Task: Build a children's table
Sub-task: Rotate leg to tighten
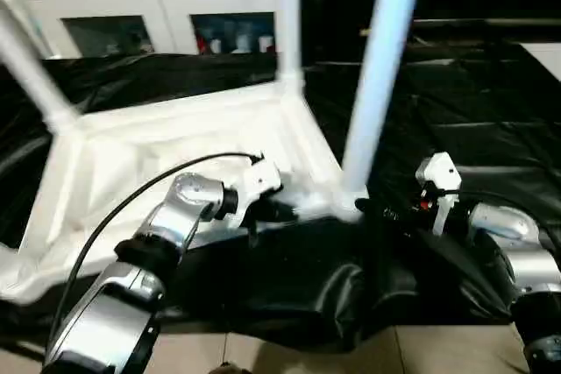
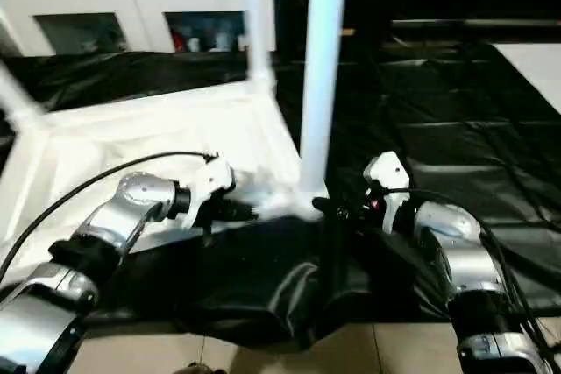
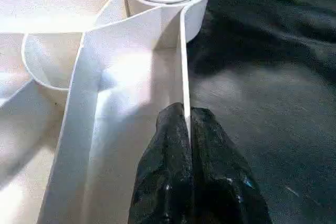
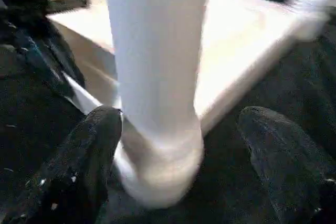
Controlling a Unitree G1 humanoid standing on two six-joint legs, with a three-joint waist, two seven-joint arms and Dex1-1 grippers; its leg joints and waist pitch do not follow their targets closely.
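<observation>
White plastic tabletop (image 1: 166, 142), rectangular, lying upside down on a black sheet (image 1: 456, 111) that covers the work surface; underside ribs and raised rim face up. Three legs visible standing up out of its corner sockets: one near leg (image 1: 379, 76) at the corner closest to the robot's right side, one far leg (image 1: 289, 19) behind it along the same edge, one leg (image 1: 31, 67) at the far left corner, leaning outward. Left gripper (image 3: 188, 129): fingers pressed together, pinching the thin upright rim wall of the tabletop, just beside the near corner socket, where the threaded base of the near leg sits in its collar. Left forearm (image 1: 166, 225): silver, reaching in across the near edge of the tabletop, black cable looping above it. Right gripper (image 4: 176, 145): fingers spread wide, one on each side of the near leg's foot, the left finger right up against the leg, with clear space between the right finger and the leg; nothing in its hold. Right forearm (image 2: 456, 256): silver, lying over the black sheet, just outside the tabletop's corner. Background: white cabinet (image 1: 158, 2) with glass doors, small items behind the glass, set beyond the black sheet. Foreground: pale tiled floor (image 1: 289, 352) below the sheet's hanging edge.
</observation>
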